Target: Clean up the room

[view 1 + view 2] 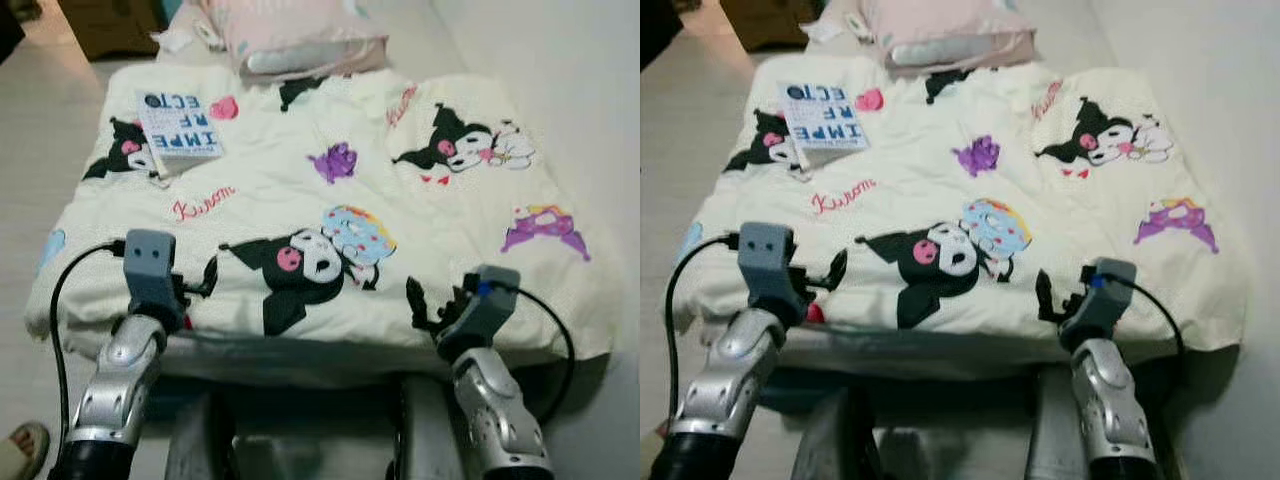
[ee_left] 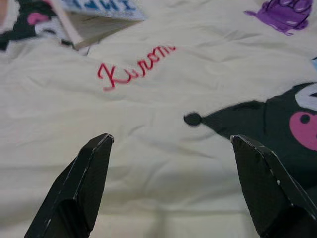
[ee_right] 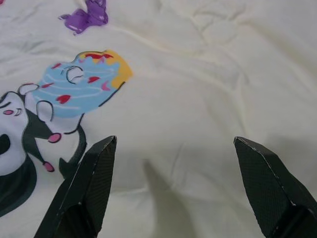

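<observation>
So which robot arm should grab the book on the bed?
Probably the left. The book lies on the robot's left side of the blanket, ahead of the open left end effector. The right end effector is farther across.

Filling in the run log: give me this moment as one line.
left tool: open, over quilt | right tool: open, over quilt | book: on quilt, far left | pillow: at bed head

Bed (image 1: 150,355) runs lengthwise away from the camera, taking up most of the head views. Pale wall (image 1: 560,60) flush along its right side. Light, plain floor (image 1: 40,130) on the left. Brown wooden furniture (image 1: 105,25) stands on the floor near the far left corner; can't tell what kind. Dark shadowed gap under the bed's near edge. Lighting soft, even, slightly warm towards the far left.
</observation>
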{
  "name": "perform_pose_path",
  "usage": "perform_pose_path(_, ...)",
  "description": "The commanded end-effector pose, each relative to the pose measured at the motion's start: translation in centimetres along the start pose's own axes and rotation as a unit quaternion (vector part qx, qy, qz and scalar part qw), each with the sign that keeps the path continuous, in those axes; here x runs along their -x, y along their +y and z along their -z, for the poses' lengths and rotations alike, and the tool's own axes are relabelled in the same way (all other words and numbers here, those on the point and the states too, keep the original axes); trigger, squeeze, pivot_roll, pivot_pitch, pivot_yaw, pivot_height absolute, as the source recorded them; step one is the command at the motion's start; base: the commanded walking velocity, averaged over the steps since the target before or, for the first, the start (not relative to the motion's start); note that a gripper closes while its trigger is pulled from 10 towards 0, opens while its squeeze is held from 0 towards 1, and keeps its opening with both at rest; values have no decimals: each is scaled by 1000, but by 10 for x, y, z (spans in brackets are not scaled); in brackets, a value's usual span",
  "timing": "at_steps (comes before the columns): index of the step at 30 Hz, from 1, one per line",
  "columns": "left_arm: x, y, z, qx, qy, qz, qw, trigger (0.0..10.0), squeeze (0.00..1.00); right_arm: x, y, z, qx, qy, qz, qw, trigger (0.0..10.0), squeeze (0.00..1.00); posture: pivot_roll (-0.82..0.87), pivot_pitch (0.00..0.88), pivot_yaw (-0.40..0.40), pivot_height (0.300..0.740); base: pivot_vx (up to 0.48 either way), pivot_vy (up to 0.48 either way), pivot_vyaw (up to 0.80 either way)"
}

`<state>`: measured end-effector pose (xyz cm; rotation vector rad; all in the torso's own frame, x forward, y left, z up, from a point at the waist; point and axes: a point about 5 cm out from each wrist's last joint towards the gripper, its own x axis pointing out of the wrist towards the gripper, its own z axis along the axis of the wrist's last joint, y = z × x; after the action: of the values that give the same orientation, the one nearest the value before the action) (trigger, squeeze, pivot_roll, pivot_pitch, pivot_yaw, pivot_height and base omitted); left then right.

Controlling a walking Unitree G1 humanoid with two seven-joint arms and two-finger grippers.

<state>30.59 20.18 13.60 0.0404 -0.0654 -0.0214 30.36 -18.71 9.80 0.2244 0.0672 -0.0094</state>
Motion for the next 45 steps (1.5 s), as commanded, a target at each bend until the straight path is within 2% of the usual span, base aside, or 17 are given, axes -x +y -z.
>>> perform_pose_path(1,8,-6,21,1,31,1,1000,10000,0,1,3,16,8,21,-8,1000,10000,0,15,181,35,576,0,0,0)
perform_pose_path(7,13,-16,37,10,53,7,999,10000,0,1,5,22,11,28,-13,999,10000,0,4,169,34,591,0,0,0)
perform_pose_path(8,21,-22,59,13,86,13,996,10000,0,5,4,34,19,47,-15,999,10000,0,-9,158,35,601,0,0,0)
perform_pose_path(9,25,-24,67,13,100,14,995,10000,0,6,2,40,24,57,-14,998,10000,0,-10,157,34,606,0,0,0)
perform_pose_path(11,25,-24,67,13,100,14,995,10000,0,6,2,40,24,57,-14,998,10000,0,-10,157,34,606,0,0,0)
perform_pose_path(14,34,-22,86,6,132,8,991,10000,0,15,-8,58,35,82,-3,996,10000,0,-15,149,33,621,0,0,0)
perform_pose_path(22,40,-16,100,-2,148,0,989,10000,0,22,-23,72,42,99,14,994,10000,0,-23,141,38,646,0,0,0)
perform_pose_path(26,52,-13,123,-12,195,-2,981,10000,0,34,-37,96,52,155,40,986,10000,0,-28,128,40,666,0,0,0)
perform_pose_path(29,57,-13,129,-14,208,-2,978,10000,0,38,-41,103,56,171,47,982,10000,0,-28,124,40,671,0,0,0)
perform_pose_path(34,83,-10,163,-25,293,-9,956,10000,0,71,-61,140,80,272,88,955,10000,0,-23,103,39,696,0,0,0)
perform_pose_path(37,86,-9,167,-27,304,-11,952,10000,0,75,-63,143,79,282,90,952,10000,0,-23,103,39,701,0,0,0)
perform_pose_path(40,98,-7,179,-22,342,-20,939,10000,0,92,-66,158,82,325,102,936,10000,0,-36,90,40,716,0,0,0)
perform_pose_path(41,98,-7,179,-22,342,-20,939,10000,0,92,-66,158,82,325,102,936,10000,0,-36,90,40,716,0,0,0)
perform_pose_path(42,106,-5,185,-19,365,-25,930,10000,0,103,-69,166,83,352,114,925,10000,0,-36,82,40,726,0,0,0)
perform_pose_path(43,106,-5,185,-19,365,-25,930,10000,0,103,-69,166,83,352,114,925,10000,0,-36,82,40,726,0,0,0)
perform_pose_path(44,115,-3,191,-16,389,-35,920,10000,0,113,-71,173,82,375,123,915,10000,0,-37,80,39,736,0,0,0)
perform_pose_path(45,115,-3,191,-16,389,-35,920,10000,0,113,-71,173,82,375,123,915,10000,0,-37,80,39,736,0,0,0)
